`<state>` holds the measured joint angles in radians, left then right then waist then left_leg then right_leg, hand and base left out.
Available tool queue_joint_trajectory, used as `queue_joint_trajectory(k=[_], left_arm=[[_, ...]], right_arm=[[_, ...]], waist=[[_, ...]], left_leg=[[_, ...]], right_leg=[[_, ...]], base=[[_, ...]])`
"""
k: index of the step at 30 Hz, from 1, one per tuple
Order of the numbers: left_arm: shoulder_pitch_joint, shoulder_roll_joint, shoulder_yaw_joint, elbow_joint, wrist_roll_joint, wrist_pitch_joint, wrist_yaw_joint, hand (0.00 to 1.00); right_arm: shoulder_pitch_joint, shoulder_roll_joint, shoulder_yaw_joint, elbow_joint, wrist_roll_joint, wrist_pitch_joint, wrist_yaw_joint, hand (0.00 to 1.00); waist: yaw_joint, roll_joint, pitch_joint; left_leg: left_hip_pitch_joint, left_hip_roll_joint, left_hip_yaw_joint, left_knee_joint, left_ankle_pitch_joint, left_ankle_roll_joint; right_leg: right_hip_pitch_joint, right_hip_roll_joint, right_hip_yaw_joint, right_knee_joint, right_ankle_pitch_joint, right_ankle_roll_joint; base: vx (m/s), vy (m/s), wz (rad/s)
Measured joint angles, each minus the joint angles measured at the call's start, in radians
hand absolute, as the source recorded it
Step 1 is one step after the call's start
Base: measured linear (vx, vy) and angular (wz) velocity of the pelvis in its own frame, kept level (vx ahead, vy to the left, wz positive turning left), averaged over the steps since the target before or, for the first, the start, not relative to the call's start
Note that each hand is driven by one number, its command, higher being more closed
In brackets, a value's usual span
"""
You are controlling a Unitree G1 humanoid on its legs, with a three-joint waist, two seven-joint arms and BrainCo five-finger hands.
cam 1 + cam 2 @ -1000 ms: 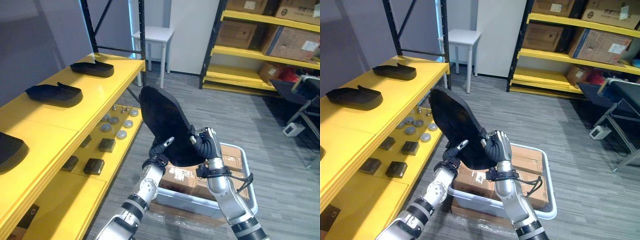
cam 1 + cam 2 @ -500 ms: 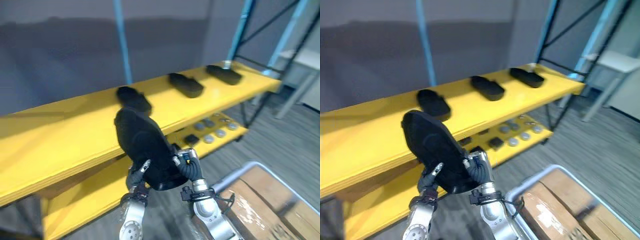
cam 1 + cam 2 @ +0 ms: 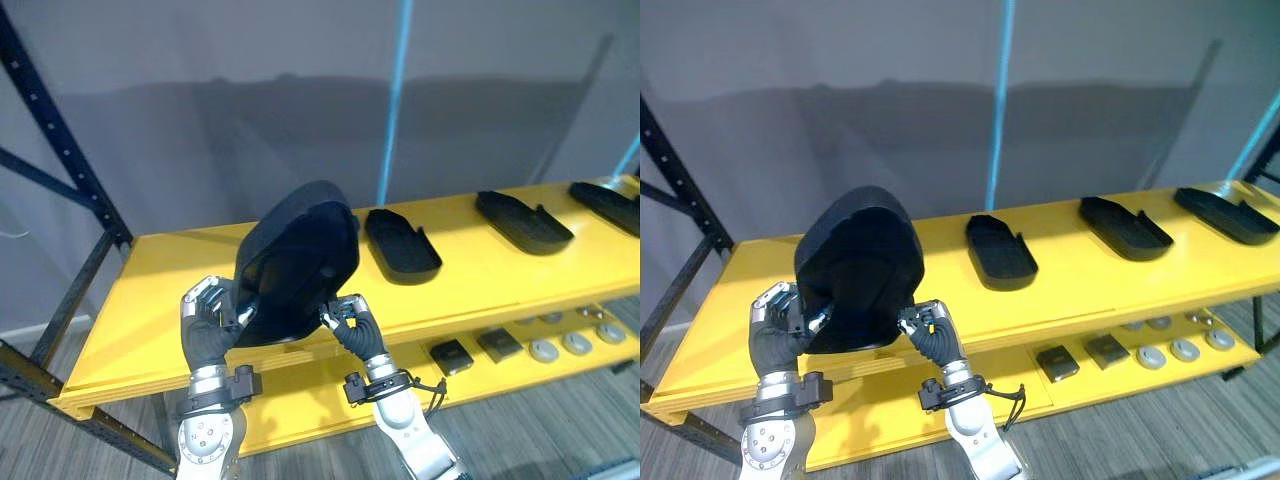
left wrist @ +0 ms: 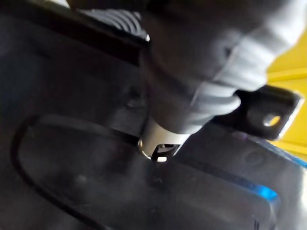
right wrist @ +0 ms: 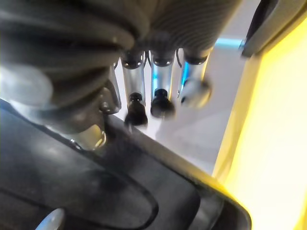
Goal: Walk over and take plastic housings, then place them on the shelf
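**Both hands hold a big black housing up by the yellow shelf**

The left hand (image 3: 207, 322) and the right hand (image 3: 350, 322) hold one black plastic housing (image 3: 295, 262) between them. The left hand's fingers are curled round one edge of it. The right hand's fingers are curled round the other edge, low down. In the left wrist view the thumb (image 4: 165, 136) presses on the dark inside of the housing. In the right wrist view the fingertips (image 5: 135, 111) sit right by the housing's rim.

The housing is tipped up on its edge. Its wide round end is high above the fingers, and its hollow side faces the robot. Its low end is down between the two hands, over the front part of the top shelf (image 3: 150, 300). I cannot tell if it touches the shelf.

Past the right hand's fingers, more housings lie flat along the same shelf. There is a near housing (image 3: 402, 245), a middle housing (image 3: 522, 220) and a far housing (image 3: 605, 203), all apart from each other.

Below the fingers is the lower shelf (image 3: 290, 388). Out past the right hand it holds small dark blocks (image 3: 451, 355) and round grey discs (image 3: 545, 350).
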<state>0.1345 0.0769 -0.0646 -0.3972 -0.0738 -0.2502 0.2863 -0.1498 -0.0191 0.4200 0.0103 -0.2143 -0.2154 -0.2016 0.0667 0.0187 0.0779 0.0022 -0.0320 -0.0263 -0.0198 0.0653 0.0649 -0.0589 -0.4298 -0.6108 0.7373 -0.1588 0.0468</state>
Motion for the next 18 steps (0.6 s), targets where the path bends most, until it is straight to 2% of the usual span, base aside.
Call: queue_joint_trajectory(k=[1, 2, 3, 4, 5, 6, 7, 8, 10, 13, 15, 18], left_arm=[[-0.004, 0.003, 0.0, 0.0, 0.0, -0.001, -0.004, 1.0], [-0.012, 0.007, -0.001, 0.006, -0.001, -0.002, -0.01, 1.0], [-0.016, 0.007, -0.001, 0.009, -0.001, -0.002, -0.011, 1.0], [-0.019, 0.01, -0.001, 0.023, -0.001, -0.002, -0.017, 1.0], [-0.018, 0.012, -0.001, 0.027, -0.002, -0.001, -0.018, 1.0], [-0.015, 0.014, 0.001, 0.027, -0.002, -0.001, -0.022, 1.0], [-0.005, 0.005, 0.002, 0.029, -0.002, -0.002, -0.032, 1.0], [0.007, 0.001, 0.004, 0.026, -0.002, -0.002, -0.036, 1.0], [0.025, -0.008, 0.019, 0.028, -0.029, 0.0, -0.059, 1.0], [0.004, -0.009, 0.022, 0.06, -0.086, 0.009, -0.099, 1.0], [-0.028, -0.013, 0.03, 0.098, -0.124, 0.02, -0.102, 1.0], [-0.06, -0.01, 0.173, 0.201, -0.17, 0.034, -0.096, 1.0]], right_arm=[[-0.001, -0.003, -0.012, -0.006, 0.013, 0.0, 0.018, 0.0], [0.003, -0.007, -0.025, -0.028, 0.022, 0.001, 0.032, 0.0], [0.005, -0.013, -0.031, -0.041, 0.023, 0.002, 0.037, 0.0], [0.008, -0.026, -0.047, -0.067, 0.028, 0.004, 0.056, 0.0], [0.013, -0.026, -0.055, -0.08, 0.029, 0.005, 0.064, 0.0], [0.021, -0.024, -0.061, -0.099, 0.031, 0.005, 0.073, 0.0], [0.042, -0.031, -0.067, -0.123, 0.04, 0.005, 0.081, 0.0], [0.046, -0.035, -0.067, -0.125, 0.045, 0.005, 0.087, 0.0], [0.052, -0.051, -0.07, -0.159, 0.057, 0.005, 0.115, 0.0], [0.083, -0.052, -0.102, -0.24, 0.089, 0.004, 0.149, 0.0], [0.092, -0.051, -0.125, -0.259, 0.162, 0.004, 0.173, 0.0], [0.114, -0.015, -0.284, -0.315, 0.37, 0.003, 0.184, 0.0]], waist=[[-0.001, -0.001, 0.005], [-0.004, -0.002, 0.017], [-0.007, -0.002, 0.025], [-0.011, -0.009, 0.032], [-0.013, -0.015, 0.034], [-0.016, -0.026, 0.038], [-0.02, -0.022, 0.04], [-0.02, -0.014, 0.037], [-0.02, -0.004, 0.037], [-0.036, -0.004, 0.037], [-0.05, -0.003, 0.037], [-0.053, -0.002, 0.036]], left_leg=[[-0.003, -0.001, -0.02, 0.006, -0.007, -0.005], [-0.011, -0.002, -0.051, 0.02, -0.018, -0.015], [-0.015, -0.002, -0.066, 0.026, -0.022, -0.02], [-0.018, -0.006, -0.101, 0.036, -0.033, -0.036], [-0.019, -0.011, -0.113, 0.041, -0.04, -0.047], [-0.02, -0.022, -0.128, 0.046, -0.047, -0.057], [-0.019, -0.021, -0.147, 0.051, -0.058, -0.069], [-0.019, -0.01, -0.149, 0.054, -0.06, -0.078], [-0.029, 0.039, -0.153, 0.06, -0.073, -0.098], [-0.044, 0.068, -0.186, 0.06, -0.083, -0.12], [-0.053, 0.073, -0.188, 0.056, -0.077, -0.129], [-0.048, 0.074, -0.148, 0.05, -0.07, -0.135]], right_leg=[[-0.03, 0.054, 0.043, -0.112, -0.009, 0.011], [-0.052, 0.119, 0.133, -0.24, -0.007, 0.013], [-0.059, 0.149, 0.186, -0.298, -0.006, 0.015], [-0.062, 0.203, 0.306, -0.409, -0.005, 0.015], [-0.059, 0.213, 0.34, -0.443, -0.002, 0.012], [-0.05, 0.217, 0.374, -0.469, 0.035, 0.026], [-0.038, 0.223, 0.369, -0.474, 0.074, 0.04], [-0.033, 0.234, 0.36, -0.484, 0.075, 0.039], [-0.007, 0.289, 0.342, -0.544, 0.092, 0.014], [0.033, 0.326, 0.295, -0.613, 0.104, 0.001], [0.05, 0.33, 0.258, -0.63, 0.104, 0.001], [0.068, 0.329, 0.245, -0.645, 0.104, 0.0]], base=[[0.08, -0.066, 0.53], [0.08, -0.066, 0.64], [0.08, -0.149, 0.81], [0.04, -0.128, 0.67], [0.08, -0.215, 0.71], [0.07, -0.214, 0.6], [0.08, -0.219, 0.48], [0.1, -0.197, 0.25], [0.13, -0.169, -0.02], [0.1, -0.157, 0.35], [0.09, -0.098, 0.53], [0.07, -0.004, 0.17]])
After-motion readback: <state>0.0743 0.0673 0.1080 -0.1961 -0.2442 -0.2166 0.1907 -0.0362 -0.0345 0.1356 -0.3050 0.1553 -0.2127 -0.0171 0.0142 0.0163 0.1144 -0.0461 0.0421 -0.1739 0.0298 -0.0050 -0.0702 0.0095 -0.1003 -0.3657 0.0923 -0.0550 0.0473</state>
